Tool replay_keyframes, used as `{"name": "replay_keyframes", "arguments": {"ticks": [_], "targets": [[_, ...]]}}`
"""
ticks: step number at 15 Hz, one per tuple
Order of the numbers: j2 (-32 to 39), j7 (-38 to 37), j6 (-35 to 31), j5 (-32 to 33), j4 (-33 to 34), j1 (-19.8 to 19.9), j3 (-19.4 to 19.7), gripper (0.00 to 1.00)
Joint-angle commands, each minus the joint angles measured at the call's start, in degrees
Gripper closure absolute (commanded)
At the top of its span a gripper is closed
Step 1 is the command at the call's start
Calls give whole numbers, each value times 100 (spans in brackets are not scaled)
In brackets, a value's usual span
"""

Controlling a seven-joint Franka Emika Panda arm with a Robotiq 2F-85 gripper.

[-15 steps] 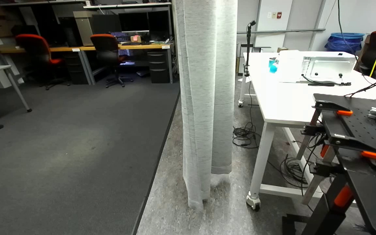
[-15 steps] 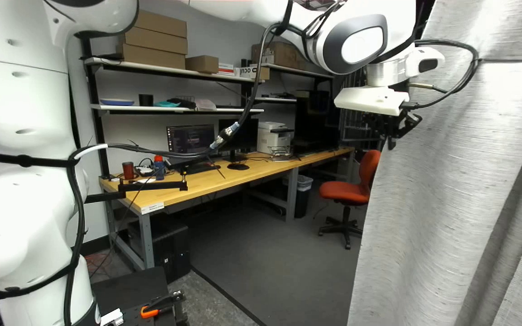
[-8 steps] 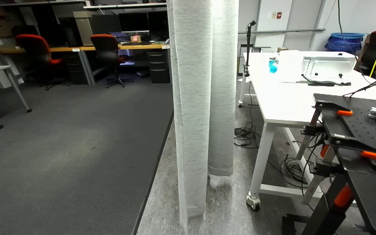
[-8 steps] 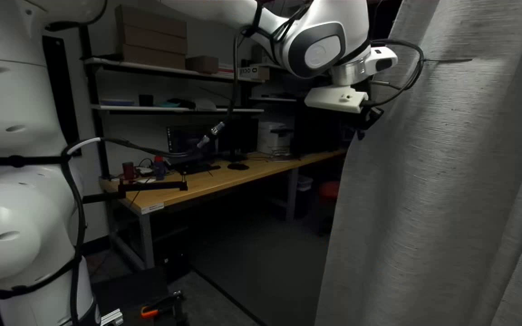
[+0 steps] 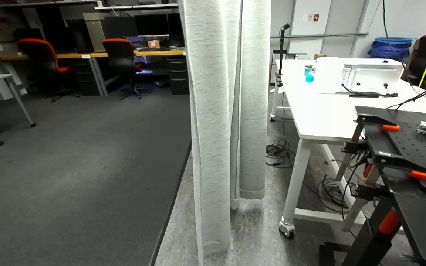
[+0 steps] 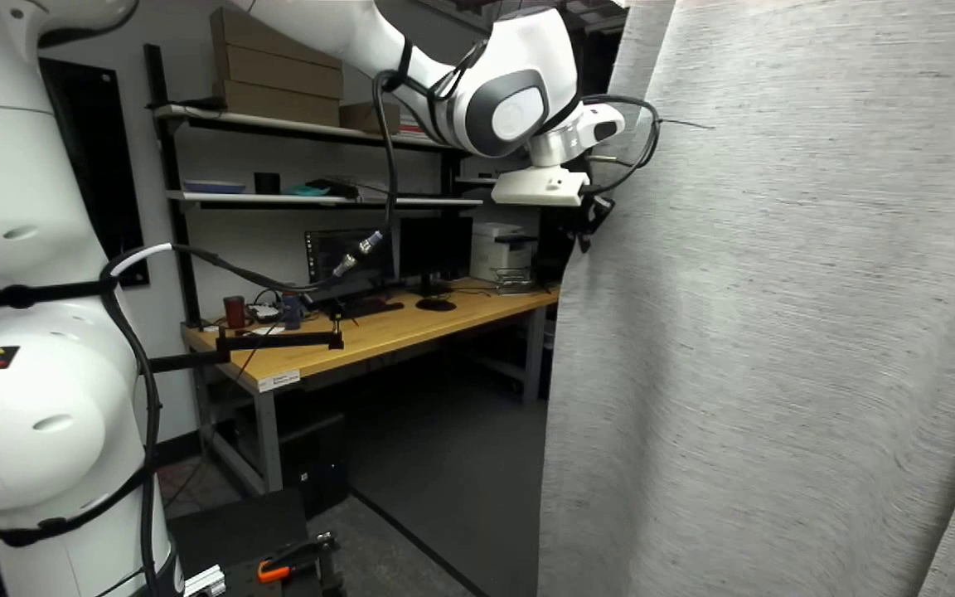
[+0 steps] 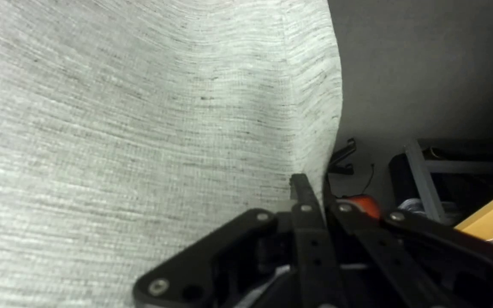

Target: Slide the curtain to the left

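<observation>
The pale grey-white curtain (image 5: 213, 129) hangs in tall folds down to near the floor in an exterior view. In an exterior view it also fills the right side, a broad sheet of curtain (image 6: 776, 332). My gripper (image 6: 584, 239) is at the curtain's left edge, high up. In the wrist view my gripper (image 7: 315, 185) is shut on the edge of the curtain (image 7: 229, 107), one finger in front of the cloth and the other mostly hidden behind it. The cloth is pinched and bends toward the fingers.
A wooden desk (image 6: 411, 323) with monitors stands behind the arm, left of the curtain. Shelves (image 6: 320, 199) hang above it. A white table (image 5: 324, 114) stands right of the curtain, beside the black mounting table (image 5: 412, 173) with clamps. Cables (image 5: 277, 153) lie on the floor.
The gripper and the curtain's edge have moved left in an exterior view, where the cloth now covers the red chair. The curtain's leading edge has also shifted left in an exterior view, and its folds have spread.
</observation>
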State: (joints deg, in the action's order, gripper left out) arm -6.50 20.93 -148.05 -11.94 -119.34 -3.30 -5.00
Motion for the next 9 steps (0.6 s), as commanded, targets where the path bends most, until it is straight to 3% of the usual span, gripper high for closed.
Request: {"name": "replay_keyframes", "arguments": {"ticks": [1,9], "targets": [[55,-622,-183,644,-393,-377,-346,99],[281,-1716,-499,2215,-413,-696,-994,99]]}}
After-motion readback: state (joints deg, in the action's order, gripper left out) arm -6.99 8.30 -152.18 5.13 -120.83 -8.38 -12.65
